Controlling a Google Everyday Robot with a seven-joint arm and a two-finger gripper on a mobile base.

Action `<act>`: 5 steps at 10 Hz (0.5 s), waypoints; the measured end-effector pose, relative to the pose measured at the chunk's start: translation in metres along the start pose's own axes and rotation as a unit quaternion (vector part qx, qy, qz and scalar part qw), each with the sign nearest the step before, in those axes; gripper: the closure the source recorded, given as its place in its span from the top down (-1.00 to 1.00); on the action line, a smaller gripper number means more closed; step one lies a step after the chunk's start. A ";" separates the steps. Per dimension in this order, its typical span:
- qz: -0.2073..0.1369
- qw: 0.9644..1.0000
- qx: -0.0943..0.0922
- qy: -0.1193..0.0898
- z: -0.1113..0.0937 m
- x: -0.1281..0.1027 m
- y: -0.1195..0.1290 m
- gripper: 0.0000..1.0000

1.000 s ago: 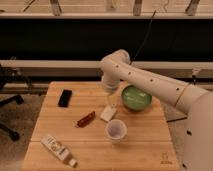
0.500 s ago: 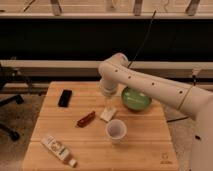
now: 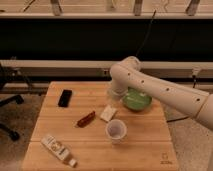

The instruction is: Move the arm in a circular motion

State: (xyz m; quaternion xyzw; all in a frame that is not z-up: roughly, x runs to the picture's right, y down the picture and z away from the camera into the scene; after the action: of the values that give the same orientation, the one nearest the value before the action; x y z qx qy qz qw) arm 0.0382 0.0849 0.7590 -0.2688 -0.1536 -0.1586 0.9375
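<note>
The arm (image 3: 165,92) is big and white, made of thick tube segments with small dark dots. It reaches in from the right edge to a bulky joint (image 3: 125,71) over the far side of the wooden table (image 3: 145,145). From that joint a short segment drops to the gripper (image 3: 116,92), which hangs well above the table near the left rim of the green bowl (image 3: 137,101). The gripper end is mostly hidden against the arm.
On the table lie a black phone (image 3: 64,97), a reddish-brown packet (image 3: 85,119), a small white packet (image 3: 108,113), a white cup (image 3: 116,130) and a white bottle (image 3: 57,148) lying flat at the front left. A dark chair base (image 3: 7,117) stands at the left.
The arm's bulky joint dipped lower, then swung to the right, ending closer to the green bowl. The things on the table have not moved.
</note>
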 end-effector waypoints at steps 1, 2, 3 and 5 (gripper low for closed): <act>0.005 1.000 0.002 -0.001 -0.003 -0.003 0.012 -0.62; 0.008 1.000 0.004 -0.004 -0.007 0.004 0.024 -0.77; 0.010 1.000 0.005 -0.005 -0.010 0.012 0.029 -0.78; 0.024 1.000 0.010 -0.008 -0.014 0.042 0.030 -0.78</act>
State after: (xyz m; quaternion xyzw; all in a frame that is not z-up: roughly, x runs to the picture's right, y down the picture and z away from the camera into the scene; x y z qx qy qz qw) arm 0.0908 0.0924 0.7492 -0.2638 -0.1558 -0.1323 0.9427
